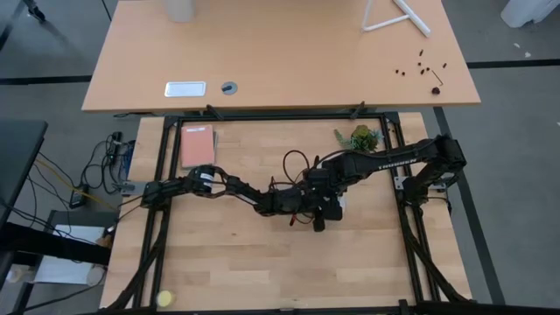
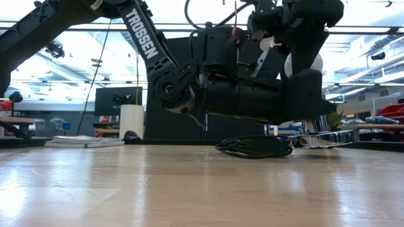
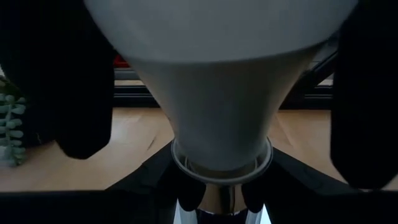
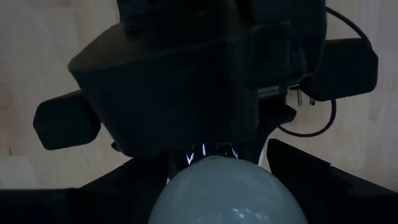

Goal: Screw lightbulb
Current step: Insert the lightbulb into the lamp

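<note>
Left wrist view | lightbulb point(image 3: 217, 81) is pinched between right gripper jaws, neck seated at socket point(image 3: 221, 199) | left gripper jaws: hold the socket | glass judged light, slick, fragile; best held round its widest part

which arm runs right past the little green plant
The right arm; its link passes beside the plant, while the left arm comes from the pink notebook side.
</note>
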Controlling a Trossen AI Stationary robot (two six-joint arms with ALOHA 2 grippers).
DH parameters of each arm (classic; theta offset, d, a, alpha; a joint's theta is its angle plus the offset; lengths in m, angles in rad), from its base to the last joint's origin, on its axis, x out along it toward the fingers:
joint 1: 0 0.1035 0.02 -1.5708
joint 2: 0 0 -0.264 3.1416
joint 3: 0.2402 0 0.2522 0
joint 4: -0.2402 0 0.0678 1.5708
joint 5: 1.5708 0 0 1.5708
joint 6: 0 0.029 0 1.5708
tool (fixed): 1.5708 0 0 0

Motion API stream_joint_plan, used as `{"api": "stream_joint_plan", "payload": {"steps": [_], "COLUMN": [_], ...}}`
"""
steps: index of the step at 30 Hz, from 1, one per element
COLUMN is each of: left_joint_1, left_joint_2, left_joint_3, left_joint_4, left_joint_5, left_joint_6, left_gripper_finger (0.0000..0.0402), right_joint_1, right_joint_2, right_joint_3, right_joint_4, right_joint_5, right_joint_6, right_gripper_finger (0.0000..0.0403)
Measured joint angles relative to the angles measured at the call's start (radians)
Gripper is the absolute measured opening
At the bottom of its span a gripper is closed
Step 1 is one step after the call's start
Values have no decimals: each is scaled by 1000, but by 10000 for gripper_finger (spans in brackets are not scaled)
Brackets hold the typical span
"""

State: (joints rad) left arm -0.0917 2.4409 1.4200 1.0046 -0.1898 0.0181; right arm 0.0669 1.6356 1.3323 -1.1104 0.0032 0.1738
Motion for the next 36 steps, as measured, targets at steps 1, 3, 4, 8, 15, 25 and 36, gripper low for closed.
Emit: {"api": "stream_joint_plan", "payload": {"steps": [1,3,4,8,15,25,36], "left_joint_1": [0,1,1,0,0,-2,-1], "left_joint_2": [0,0,0,1,3,4,4], "left_joint_3": [0,0,0,0,0,-1,-1], "left_joint_4": [3,5,5,6,15,10,-5], "left_joint_5": [0,0,0,3,12,12,-5], "left_joint_6": [0,0,0,0,0,-5,-2], "left_gripper_finger": [186,187,187,187,187,187,187], "right_joint_1": [0,0,0,13,18,19,17], "right_joint_2": [0,0,0,0,0,0,-1], "right_joint_3": [0,0,0,0,0,1,1], "right_joint_4": [2,4,4,5,-5,-27,-24], "right_joint_5": [4,14,15,22,3,-16,53], "right_joint_6": [-2,1,10,43,78,109,147], "right_gripper_finger": [275,276,276,274,280,281,280]}}
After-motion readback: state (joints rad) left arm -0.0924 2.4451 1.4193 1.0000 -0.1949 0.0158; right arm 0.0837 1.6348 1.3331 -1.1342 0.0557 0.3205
